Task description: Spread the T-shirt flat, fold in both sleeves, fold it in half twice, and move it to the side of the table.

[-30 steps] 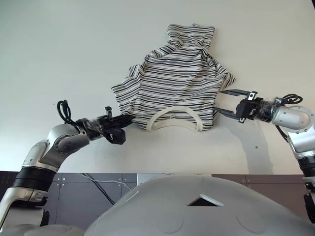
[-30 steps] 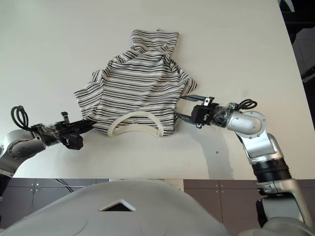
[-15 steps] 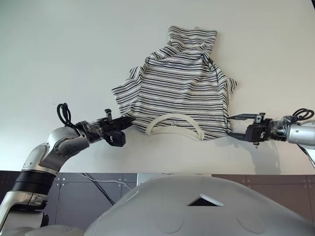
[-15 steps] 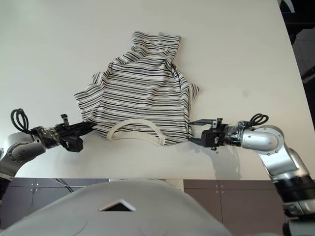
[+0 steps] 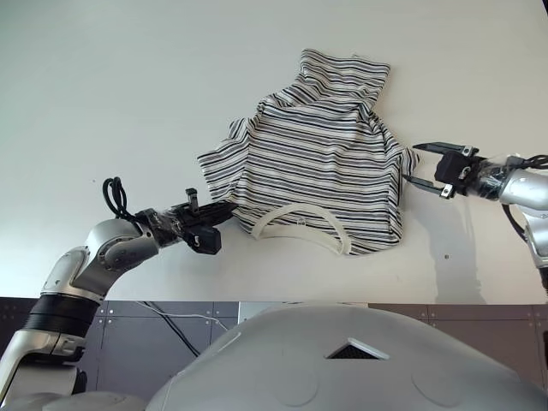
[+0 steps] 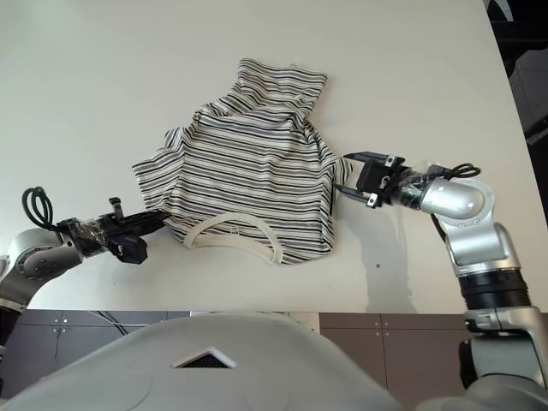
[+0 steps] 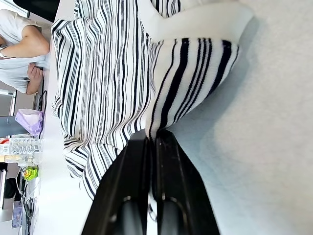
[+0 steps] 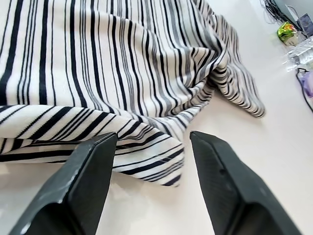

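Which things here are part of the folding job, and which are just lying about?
Part of the job:
striped T-shirt
left gripper, shut on the shirt's near corner
right gripper, open at a sleeve
table

Just lying about:
purple bag
plastic bottles
small green object

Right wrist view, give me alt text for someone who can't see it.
The right gripper is open, with a rumpled edge of the black-and-white striped T-shirt lying between its two dark fingers. The rest of the shirt spreads in folds over the white table.
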Robot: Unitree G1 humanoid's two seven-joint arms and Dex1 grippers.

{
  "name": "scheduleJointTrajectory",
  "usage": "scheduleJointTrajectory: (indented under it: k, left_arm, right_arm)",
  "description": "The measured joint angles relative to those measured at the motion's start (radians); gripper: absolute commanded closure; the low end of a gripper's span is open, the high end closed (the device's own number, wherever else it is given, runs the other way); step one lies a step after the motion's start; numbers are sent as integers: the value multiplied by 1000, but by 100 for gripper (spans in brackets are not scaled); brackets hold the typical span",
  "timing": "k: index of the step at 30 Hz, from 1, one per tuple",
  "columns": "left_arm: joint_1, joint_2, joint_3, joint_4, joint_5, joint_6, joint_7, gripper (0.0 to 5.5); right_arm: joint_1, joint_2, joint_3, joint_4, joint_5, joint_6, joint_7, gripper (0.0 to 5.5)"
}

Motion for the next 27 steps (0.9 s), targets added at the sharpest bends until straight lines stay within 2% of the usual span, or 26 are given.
scheduleJointTrajectory:
  k: [6, 10, 13, 15, 19, 22, 24, 27]
  left_arm:
    - [-17, 0, -10, 11, -2, -6, -18, 538]
    - [-18, 0, -8, 19, -2, -11, -12, 538]
    - [-12, 0, 2, 23, 2, -8, 7, 538]
    - [-5, -2, 5, 13, 2, 2, 10, 538]
    - [42, -23, 14, -63, -14, 37, 13, 538]
    - [100, -26, 41, -97, -15, 58, 27, 538]
    - [138, -31, 55, -113, -12, 75, 43, 538]
    - [162, -54, 60, -136, -5, 98, 62, 538]
  right_arm:
    - [-110, 13, 64, 214, -157, -211, -65, 276]
    - [-138, -81, 61, 280, -246, -296, -102, 276]
    - [-43, -155, 34, 153, -112, -229, 37, 276]
    - [6, -164, 21, 69, -60, -175, 80, 276]
    - [88, -185, -122, -187, 48, -142, 55, 276]
    - [316, -205, -194, -374, 84, -160, 63, 276]
    - [457, -208, -208, -464, 86, -172, 80, 276]
    - [550, -202, -170, -467, 38, -232, 84, 276]
